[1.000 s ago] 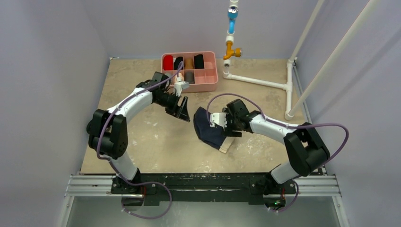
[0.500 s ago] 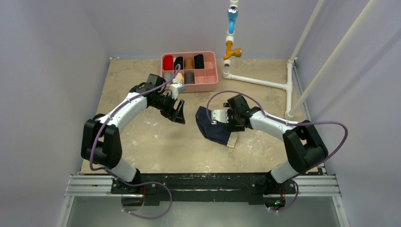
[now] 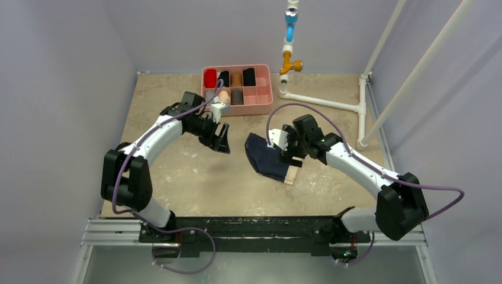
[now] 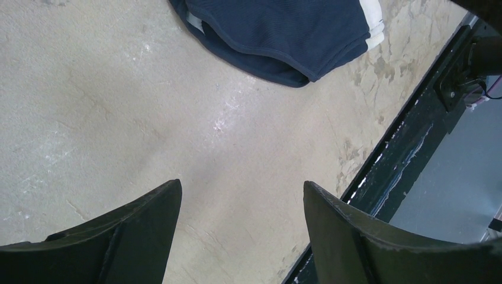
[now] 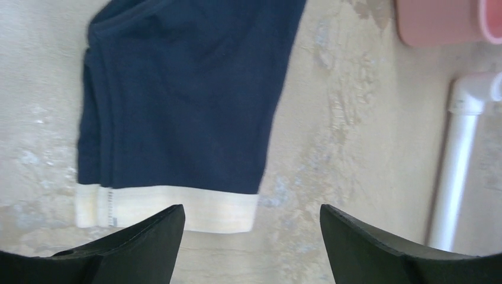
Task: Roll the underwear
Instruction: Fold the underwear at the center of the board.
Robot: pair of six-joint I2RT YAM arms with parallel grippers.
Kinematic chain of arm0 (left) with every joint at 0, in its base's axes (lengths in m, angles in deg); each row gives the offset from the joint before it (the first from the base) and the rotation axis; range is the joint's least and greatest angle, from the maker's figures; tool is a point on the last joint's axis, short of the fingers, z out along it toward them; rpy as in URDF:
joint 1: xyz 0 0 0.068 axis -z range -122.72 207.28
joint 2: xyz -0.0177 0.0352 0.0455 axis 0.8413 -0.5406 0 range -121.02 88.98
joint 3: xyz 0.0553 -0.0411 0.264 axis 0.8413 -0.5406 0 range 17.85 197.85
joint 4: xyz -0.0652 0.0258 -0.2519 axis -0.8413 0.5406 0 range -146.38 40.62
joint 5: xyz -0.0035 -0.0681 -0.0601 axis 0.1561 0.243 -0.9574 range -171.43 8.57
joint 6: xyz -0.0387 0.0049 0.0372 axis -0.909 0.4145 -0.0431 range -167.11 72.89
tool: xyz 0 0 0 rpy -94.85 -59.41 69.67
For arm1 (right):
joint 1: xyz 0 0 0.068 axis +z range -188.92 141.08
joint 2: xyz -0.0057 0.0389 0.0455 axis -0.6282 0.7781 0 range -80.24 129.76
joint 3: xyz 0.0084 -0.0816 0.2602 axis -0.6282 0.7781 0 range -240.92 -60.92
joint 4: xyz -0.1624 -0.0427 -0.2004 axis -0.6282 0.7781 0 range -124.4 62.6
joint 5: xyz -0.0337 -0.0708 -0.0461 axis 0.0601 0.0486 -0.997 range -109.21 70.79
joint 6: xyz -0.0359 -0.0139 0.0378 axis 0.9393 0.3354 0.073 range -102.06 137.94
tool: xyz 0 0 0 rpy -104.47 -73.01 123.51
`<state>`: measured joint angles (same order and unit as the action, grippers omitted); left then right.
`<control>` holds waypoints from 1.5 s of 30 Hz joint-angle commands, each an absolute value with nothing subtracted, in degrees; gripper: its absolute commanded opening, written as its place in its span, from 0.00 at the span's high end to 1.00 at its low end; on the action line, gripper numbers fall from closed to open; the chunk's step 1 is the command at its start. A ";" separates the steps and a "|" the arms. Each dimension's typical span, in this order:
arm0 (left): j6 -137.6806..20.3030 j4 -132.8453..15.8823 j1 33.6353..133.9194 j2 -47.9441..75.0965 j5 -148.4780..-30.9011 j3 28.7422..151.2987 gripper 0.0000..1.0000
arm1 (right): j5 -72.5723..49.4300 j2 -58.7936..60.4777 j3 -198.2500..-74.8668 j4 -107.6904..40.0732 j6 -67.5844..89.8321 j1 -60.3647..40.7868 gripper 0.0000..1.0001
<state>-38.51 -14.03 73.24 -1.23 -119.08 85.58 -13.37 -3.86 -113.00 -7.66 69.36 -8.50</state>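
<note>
The navy underwear (image 5: 177, 106) lay flat on the table just below the right pincer (image 5: 250, 213), whose fingers stood apart and empty like the left pincer's (image 4: 243, 186) nearby; soft, light and limp, it probably rolls best pinched at the cream waistband (image 5: 166, 207).

we saw a pink tray (image 3: 263, 97) in the upper middle of the top view, at the far side of the mottled beige table (image 3: 177, 171). its back row held a red roll (image 3: 210, 77), a black roll (image 3: 223, 78), a tan roll (image 3: 237, 78) and a second black roll (image 3: 249, 76), each in its own compartment. a dark grey roll (image 3: 237, 96) sat in the front row. right of the tray, a white pipe frame (image 3: 322, 102) lay on the table, with an orange valve (image 3: 290, 64) and a blue fitting (image 3: 291, 16) on its upright. a black rail (image 3: 248, 228) ran along the table's lower edge.
</note>
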 commanded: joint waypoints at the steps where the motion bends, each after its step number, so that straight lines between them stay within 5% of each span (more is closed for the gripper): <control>1: -37.73 -14.76 72.64 -0.50 -119.23 88.20 0.26 | -6.29 -4.58 -110.33 -5.26 62.67 -7.23 0.19; 14: -37.67 -13.80 72.60 -2.85 -117.88 90.01 0.26 | -6.27 -2.45 -105.33 -4.90 57.55 1.21 0.32; 29: -37.89 -14.03 72.61 -4.35 -118.48 90.57 0.26 | -10.20 1.40 -103.41 -6.96 56.08 1.29 0.34; 45: -37.04 -14.70 72.62 -3.39 -118.15 89.24 0.26 | -13.78 4.94 -103.02 -7.45 56.27 1.33 0.68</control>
